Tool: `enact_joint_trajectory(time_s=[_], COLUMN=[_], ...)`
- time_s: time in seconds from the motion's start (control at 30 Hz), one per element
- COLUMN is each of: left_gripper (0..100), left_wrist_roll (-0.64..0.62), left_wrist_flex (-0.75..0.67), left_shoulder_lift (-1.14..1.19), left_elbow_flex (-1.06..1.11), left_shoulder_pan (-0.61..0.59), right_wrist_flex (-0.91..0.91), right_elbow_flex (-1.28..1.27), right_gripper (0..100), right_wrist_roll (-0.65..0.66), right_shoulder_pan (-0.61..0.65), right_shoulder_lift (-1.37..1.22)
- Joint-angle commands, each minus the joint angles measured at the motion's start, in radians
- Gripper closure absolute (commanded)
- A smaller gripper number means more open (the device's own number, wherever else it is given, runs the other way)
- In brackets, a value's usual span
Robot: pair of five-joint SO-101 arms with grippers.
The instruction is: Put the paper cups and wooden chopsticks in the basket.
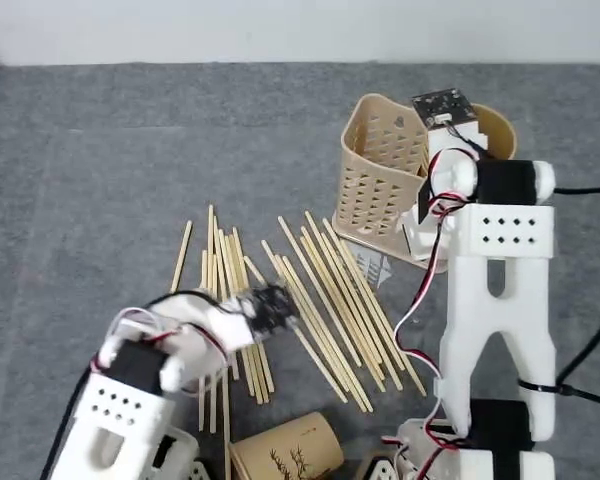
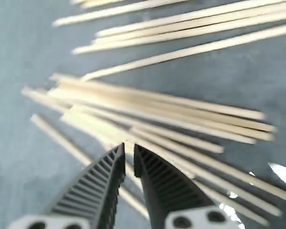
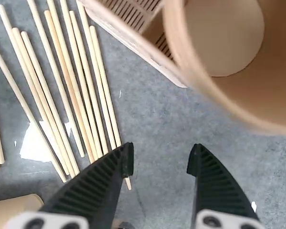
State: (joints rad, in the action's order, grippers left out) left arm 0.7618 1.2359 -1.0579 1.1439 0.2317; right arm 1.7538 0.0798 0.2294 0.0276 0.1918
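Observation:
Many wooden chopsticks [image 1: 330, 295] lie fanned out on the grey mat in front of the beige slotted basket [image 1: 385, 175]. My left gripper [image 2: 128, 147] hangs low over one bundle [image 2: 181, 112], its jaws shut with nothing between them. My right gripper [image 3: 160, 160] is open above bare mat, beside the basket [image 3: 128, 19]. One brown paper cup [image 3: 219, 47] sits just beyond it, next to the basket, its mouth facing the camera. Another paper cup [image 1: 290, 452] lies on its side near the front edge.
A white paper scrap [image 3: 35, 140] lies among the chopsticks near the basket. The right arm's white body [image 1: 500, 300] stands along the right side and the left arm [image 1: 130, 390] sits at the front left. Open mat stretches to the far left.

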Motion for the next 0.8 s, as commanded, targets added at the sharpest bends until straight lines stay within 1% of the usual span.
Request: enact_joint_trajectory(time_s=[0.0, 0.1, 0.23, 0.37, 0.53, 0.67, 0.77], left_gripper=[97, 97, 97, 97, 97, 96, 93], left_wrist_roll=[0.003, -0.014, -0.149, -0.249, -0.356, -0.377, -0.377], left_wrist_flex=[-0.061, -0.121, -0.273, -0.437, -0.612, -0.732, -0.845], left_shoulder_lift=[0.000, 0.000, 0.000, 0.000, 0.000, 0.000, 0.000], left_elbow_flex=[-0.002, 0.012, 0.081, 0.174, 0.274, 0.366, 0.456], left_shoulder_pan=[-0.133, -0.258, -0.408, -0.505, -0.565, -0.566, -0.566], right_wrist_flex=[0.039, 0.039, 0.039, 0.039, 0.041, 0.041, 0.041], right_elbow_flex=[0.049, 0.049, 0.049, 0.049, 0.049, 0.049, 0.058], right_gripper=[78.6, 78.6, 78.6, 78.6, 78.6, 78.6, 78.6], right_wrist_roll=[-0.005, -0.005, -0.005, -0.005, -0.005, -0.009, -0.061], right_shoulder_pan=[0.007, 0.008, 0.008, 0.008, 0.002, 0.002, 0.001], right_shoulder_lift=[0.062, 0.062, 0.062, 0.064, 0.064, 0.065, 0.074])
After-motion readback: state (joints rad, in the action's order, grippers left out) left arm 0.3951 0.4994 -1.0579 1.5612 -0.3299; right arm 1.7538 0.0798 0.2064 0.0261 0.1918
